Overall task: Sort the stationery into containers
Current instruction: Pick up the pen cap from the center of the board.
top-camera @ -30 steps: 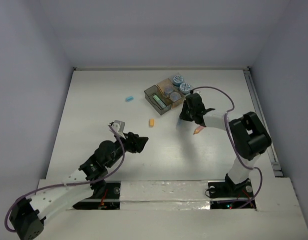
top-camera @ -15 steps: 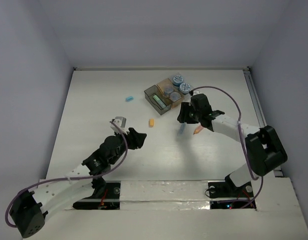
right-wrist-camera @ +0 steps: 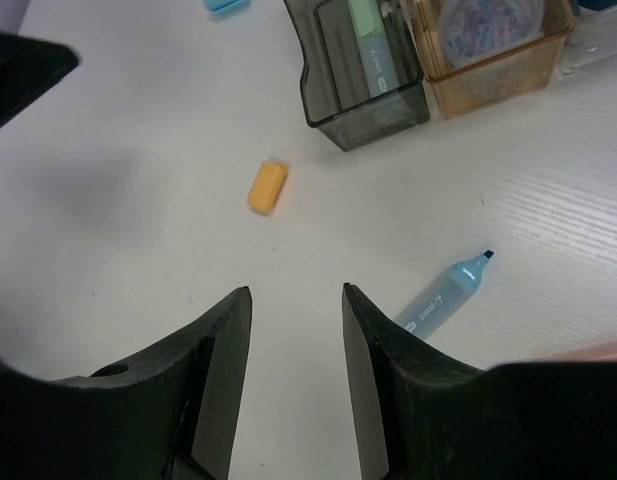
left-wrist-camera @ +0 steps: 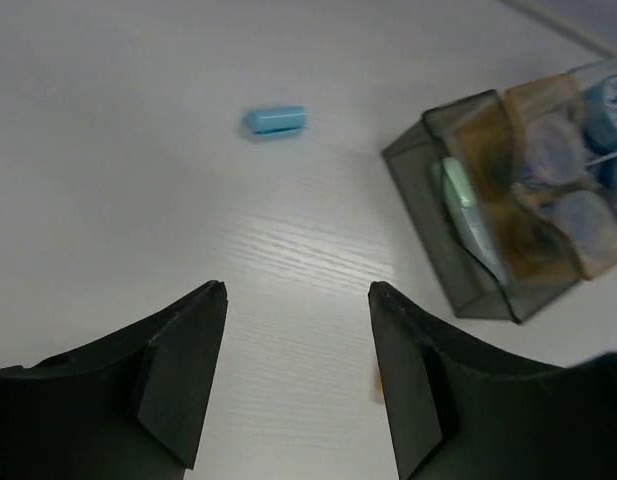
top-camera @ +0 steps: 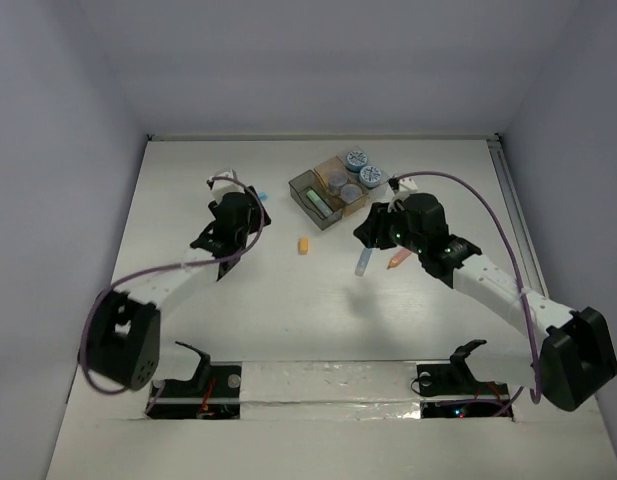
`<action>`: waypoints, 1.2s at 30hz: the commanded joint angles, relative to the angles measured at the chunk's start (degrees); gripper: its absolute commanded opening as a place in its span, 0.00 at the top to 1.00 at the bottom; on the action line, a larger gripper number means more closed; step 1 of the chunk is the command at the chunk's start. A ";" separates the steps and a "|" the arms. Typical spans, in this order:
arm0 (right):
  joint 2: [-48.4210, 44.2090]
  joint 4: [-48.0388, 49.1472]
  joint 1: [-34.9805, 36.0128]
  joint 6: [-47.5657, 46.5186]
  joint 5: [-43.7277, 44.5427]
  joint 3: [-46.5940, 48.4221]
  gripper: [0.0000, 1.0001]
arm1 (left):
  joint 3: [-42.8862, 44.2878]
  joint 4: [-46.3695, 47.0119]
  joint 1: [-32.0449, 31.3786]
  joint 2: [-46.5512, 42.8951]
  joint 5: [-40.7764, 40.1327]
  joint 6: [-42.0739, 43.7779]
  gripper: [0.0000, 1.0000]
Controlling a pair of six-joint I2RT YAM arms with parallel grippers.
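The joined containers (top-camera: 338, 190) stand at the back centre: a dark grey box (right-wrist-camera: 363, 75) holding a green stick (right-wrist-camera: 371, 35), a tan box (right-wrist-camera: 493, 55) and a clear one with patterned rolls (top-camera: 362, 166). A light blue cap (left-wrist-camera: 276, 120) lies left of them. An orange cap (right-wrist-camera: 267, 186), a light blue marker (right-wrist-camera: 443, 300) and a pink marker (top-camera: 396, 261) lie in front of them. My left gripper (top-camera: 246, 218) is open and empty, just short of the blue cap. My right gripper (top-camera: 371, 232) is open and empty above the table, the blue marker beside its right finger.
The table's white side walls run along the left, back and right. A rail runs along the right edge (top-camera: 518, 240). The right arm's cable (top-camera: 468, 195) loops over the area right of the containers.
My left arm has swung from the front middle out to the back left, near the blue cap. My right arm has stretched out, and the blue marker now lies in view beside it.
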 commanded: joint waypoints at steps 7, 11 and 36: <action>-6.56 7.06 0.26 0.79 -5.95 -6.63 0.48 | 18.95 -2.45 5.30 26.91 3.36 5.85 0.34; -7.44 8.12 0.26 1.31 -7.63 -7.16 0.47 | 25.20 -4.13 5.30 35.16 2.74 6.90 0.34; -8.93 8.82 0.26 1.75 -10.09 -7.69 0.46 | 38.23 -10.12 7.41 48.99 -1.47 9.63 0.86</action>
